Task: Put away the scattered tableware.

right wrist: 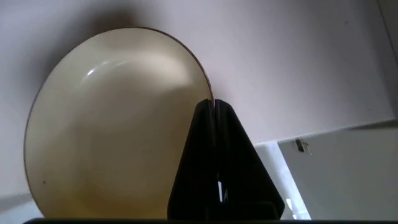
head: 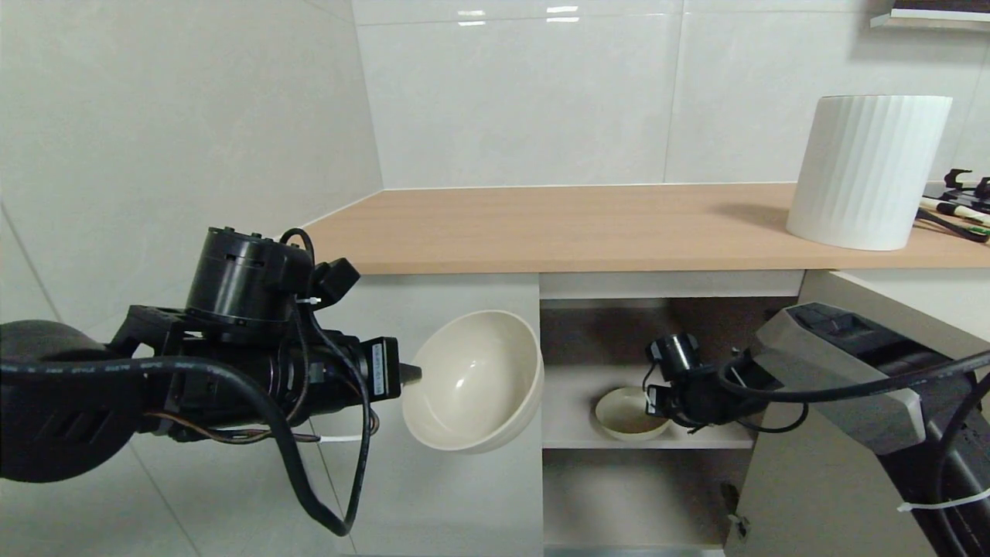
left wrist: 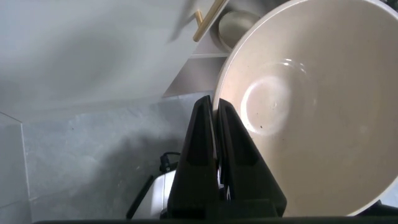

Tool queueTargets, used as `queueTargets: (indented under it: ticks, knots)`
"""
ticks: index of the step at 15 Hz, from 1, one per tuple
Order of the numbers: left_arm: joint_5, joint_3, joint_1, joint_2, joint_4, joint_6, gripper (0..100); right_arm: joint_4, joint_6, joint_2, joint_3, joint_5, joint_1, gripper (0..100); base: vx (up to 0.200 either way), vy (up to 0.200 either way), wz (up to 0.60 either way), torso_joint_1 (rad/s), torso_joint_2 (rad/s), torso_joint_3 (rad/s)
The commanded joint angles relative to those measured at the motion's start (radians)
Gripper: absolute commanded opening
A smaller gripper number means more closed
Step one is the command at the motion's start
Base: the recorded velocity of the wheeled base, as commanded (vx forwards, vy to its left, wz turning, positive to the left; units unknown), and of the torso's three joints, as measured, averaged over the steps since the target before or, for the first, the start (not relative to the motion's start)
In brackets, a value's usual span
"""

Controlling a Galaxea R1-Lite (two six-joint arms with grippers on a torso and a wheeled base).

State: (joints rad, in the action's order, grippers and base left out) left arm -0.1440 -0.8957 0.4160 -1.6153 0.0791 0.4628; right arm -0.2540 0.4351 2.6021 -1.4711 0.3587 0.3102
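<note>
A large cream bowl point(head: 473, 381) hangs tilted on its side in front of the closed left cabinet door, its rim pinched by my left gripper point(head: 411, 374). The left wrist view shows the fingers point(left wrist: 216, 124) shut on the bowl point(left wrist: 311, 106) rim. Inside the open cabinet, a small cream dish point(head: 625, 413) lies on the middle shelf point(head: 572, 433). My right gripper point(head: 657, 404) is at the dish's right edge, and the right wrist view shows its fingers point(right wrist: 213, 118) shut on the dish point(right wrist: 118, 118) rim.
A wooden countertop point(head: 557, 224) runs above the cabinet, with a tall white ribbed container point(head: 870, 170) at its right and some utensils point(head: 959, 205) beyond it. The cabinet's open door point(head: 820, 464) stands at the right. A lower shelf point(head: 619, 503) lies beneath.
</note>
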Motion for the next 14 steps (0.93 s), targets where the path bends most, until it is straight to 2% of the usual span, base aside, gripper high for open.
queueTargets:
  ticks: [1, 6, 10, 11, 14]
  knots:
    - [0.000, 0.000, 0.000, -0.005, 0.001, 0.000, 0, 0.004, 0.001, 0.029, -0.048, 0.008, -0.002, 0, 0.000, 0.000, 0.00, 0.000, 0.00, 0.000]
    - [0.000, 0.000, 0.000, -0.005, 0.001, 0.000, 0, 0.006, 0.005, 0.067, -0.130, 0.011, -0.028, 0, 0.000, 0.000, 0.00, 0.000, 0.00, 0.000]
    - [0.000, 0.000, 0.003, -0.005, 0.001, 0.000, 0, 0.019, 0.005, 0.075, -0.144, 0.028, -0.029, 0, 0.000, 0.000, 0.00, 0.000, 0.00, 0.000]
    - [0.000, 0.000, 0.003, -0.005, 0.001, 0.000, 0, 0.019, 0.005, 0.075, -0.143, 0.028, -0.029, 100, 0.000, 0.000, 0.00, 0.000, 0.00, 0.000]
    - [0.000, 0.000, 0.003, -0.006, 0.001, 0.000, 0, 0.016, 0.008, 0.072, -0.143, 0.029, -0.029, 100, 0.000, 0.000, 0.00, 0.000, 0.00, 0.000]
